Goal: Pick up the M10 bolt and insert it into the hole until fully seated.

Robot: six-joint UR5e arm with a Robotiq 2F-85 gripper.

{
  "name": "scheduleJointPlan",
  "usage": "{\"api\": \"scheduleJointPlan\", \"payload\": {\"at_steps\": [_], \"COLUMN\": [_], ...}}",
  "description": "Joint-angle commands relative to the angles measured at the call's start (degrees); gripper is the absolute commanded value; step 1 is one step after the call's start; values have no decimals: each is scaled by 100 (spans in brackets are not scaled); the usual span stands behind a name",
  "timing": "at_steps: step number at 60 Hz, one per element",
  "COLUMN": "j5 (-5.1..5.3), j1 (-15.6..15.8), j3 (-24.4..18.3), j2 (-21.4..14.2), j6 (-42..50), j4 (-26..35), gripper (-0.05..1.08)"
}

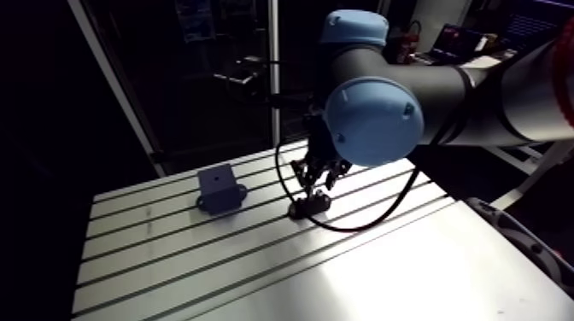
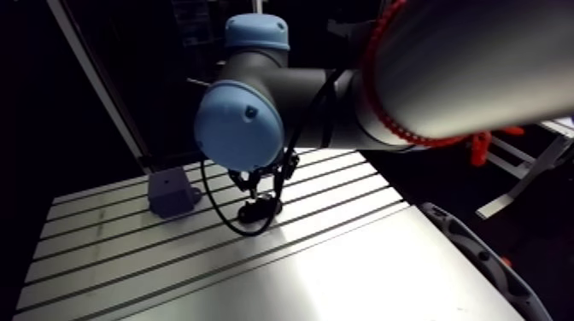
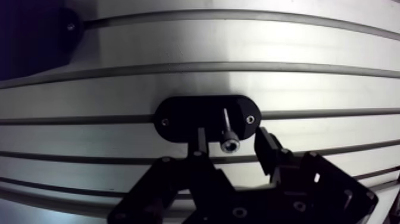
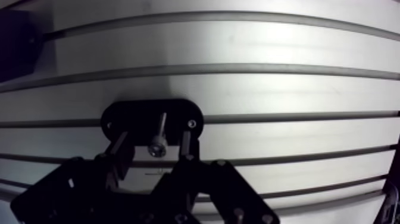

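Claw [image 3: 231, 138] wide, fingers flanking M10 bolt [image 3: 229, 145], no contact visible. Bolt stands head-up in black oval holder [image 3: 178, 116] under claw, head offered for grasp. Slotted tabletop [image 3: 238, 83] beyond. Block with hole [image 1: 219, 188] off to the left, likely insertion target.

No legible text, label or number anywhere.
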Motion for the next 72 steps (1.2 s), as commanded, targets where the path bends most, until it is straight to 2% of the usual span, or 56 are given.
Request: {"api": "scheduleJointPlan", "payload": {"at_steps": [1, 72], "j5": [-3, -21], "j1": [0, 0], "j3": [0, 18], "j2": [2, 29], "j6": [-1, -36], "j4": [8, 26], "gripper": [49, 58]}}
